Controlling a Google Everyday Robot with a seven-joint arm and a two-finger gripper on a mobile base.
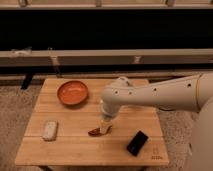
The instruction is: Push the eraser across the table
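The eraser (137, 143) is a flat black slab lying at an angle near the front right of the light-wood table (75, 150). My gripper (105, 128) hangs from the white arm over the table's middle, to the left of the eraser and apart from it. Its tip is well above a small red pepper (94, 132) lying on the tabletop.
An orange bowl (72, 92) stands at the back left of the table. A whitish-grey rounded block (49, 130) lies near the left edge. A small dark mark (156, 157) is at the front right corner. Carpet surrounds the table; a dark wall with rails runs behind.
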